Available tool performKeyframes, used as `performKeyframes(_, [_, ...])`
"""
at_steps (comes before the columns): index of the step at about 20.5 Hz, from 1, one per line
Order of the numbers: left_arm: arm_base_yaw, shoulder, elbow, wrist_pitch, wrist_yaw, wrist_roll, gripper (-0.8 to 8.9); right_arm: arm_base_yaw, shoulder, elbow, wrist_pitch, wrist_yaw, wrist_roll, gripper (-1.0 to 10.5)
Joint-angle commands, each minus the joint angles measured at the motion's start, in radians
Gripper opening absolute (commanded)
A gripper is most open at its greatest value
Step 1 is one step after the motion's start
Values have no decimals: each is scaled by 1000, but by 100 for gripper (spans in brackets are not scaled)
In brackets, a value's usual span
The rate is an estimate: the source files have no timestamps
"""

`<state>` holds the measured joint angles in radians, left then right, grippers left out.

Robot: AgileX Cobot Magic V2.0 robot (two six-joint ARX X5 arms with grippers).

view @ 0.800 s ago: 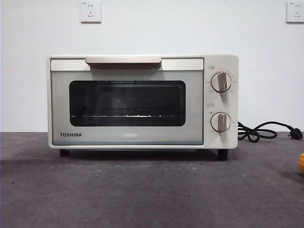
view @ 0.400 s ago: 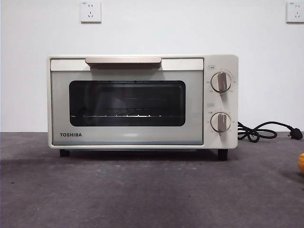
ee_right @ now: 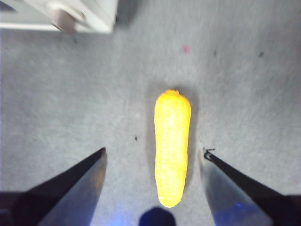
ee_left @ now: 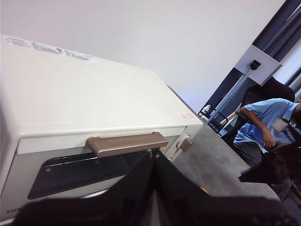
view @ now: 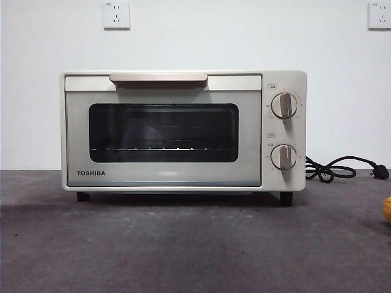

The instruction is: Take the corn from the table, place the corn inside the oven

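Note:
The cream-white oven (view: 183, 130) stands mid-table with its door closed and the beige handle (view: 159, 77) at the top. Only a yellow end of the corn (view: 387, 209) peeks in at the front view's right edge. In the right wrist view the corn (ee_right: 172, 146) lies flat on the grey table (ee_right: 70, 103), lengthwise between the jaws of my right gripper (ee_right: 154, 151), which is open above it. My left gripper (ee_left: 154, 153) is shut with nothing in it, hovering outside the front view.
A black cord with plug (view: 342, 169) lies to the right of the oven. The lower knob (ee_right: 63, 21) and oven corner show beyond the corn. A seated person in blue (ee_left: 265, 125) is off past the table's side.

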<state>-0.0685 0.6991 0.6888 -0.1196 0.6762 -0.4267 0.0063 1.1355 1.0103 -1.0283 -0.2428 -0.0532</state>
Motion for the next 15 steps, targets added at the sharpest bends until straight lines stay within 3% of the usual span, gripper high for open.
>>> performKeyframes(1, [-3, 2, 1, 5, 5, 16, -5, 1, 55, 0, 11, 0, -11, 324])
performKeyframes(9, [-3, 2, 1, 5, 5, 16, -5, 7, 237, -2, 46, 1, -11, 323])
performKeyframes(15, [-3, 3, 1, 5, 5, 16, -5, 85, 352, -2, 100, 26, 9, 320])
